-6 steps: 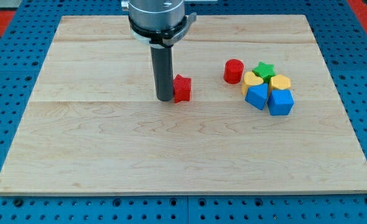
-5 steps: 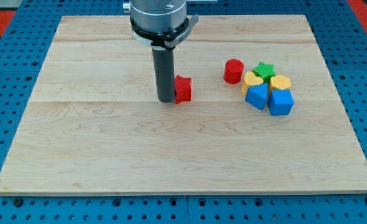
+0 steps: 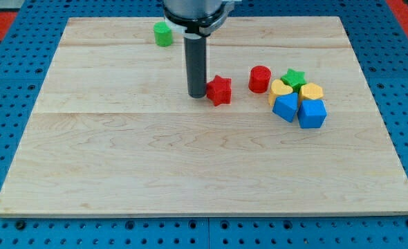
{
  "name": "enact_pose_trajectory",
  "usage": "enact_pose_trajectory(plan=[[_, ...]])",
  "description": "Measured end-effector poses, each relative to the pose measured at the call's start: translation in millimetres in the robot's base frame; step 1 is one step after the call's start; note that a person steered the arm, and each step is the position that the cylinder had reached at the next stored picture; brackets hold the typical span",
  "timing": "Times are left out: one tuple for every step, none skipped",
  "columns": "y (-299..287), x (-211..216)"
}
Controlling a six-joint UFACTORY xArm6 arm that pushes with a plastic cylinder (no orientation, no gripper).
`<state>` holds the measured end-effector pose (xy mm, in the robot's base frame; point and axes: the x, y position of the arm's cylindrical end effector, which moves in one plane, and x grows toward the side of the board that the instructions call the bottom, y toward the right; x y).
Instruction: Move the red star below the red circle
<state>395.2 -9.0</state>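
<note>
The red star [image 3: 220, 90] lies on the wooden board [image 3: 190, 159], to the left of the red circle [image 3: 260, 79] and slightly lower in the view. My tip [image 3: 196, 95] stands right against the star's left side, touching it. A gap of bare wood separates the star from the red circle.
Right of the red circle sits a tight cluster: a green star [image 3: 294, 77], a yellow heart, a yellow hexagon, and two blue blocks [image 3: 285, 107] [image 3: 312, 114]. A green block [image 3: 163, 34] sits near the board's top, left of the arm.
My tip has moved right and slightly up, pushing the red star closer to the red circle. The arm's shift uncovered the green block at the top.
</note>
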Motion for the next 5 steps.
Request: enact_pose_trajectory(plan=[[14.2,-10.0],[29.2,-10.5],[60.1,-10.5],[70.1,-10.5],[26.9,-19.8]])
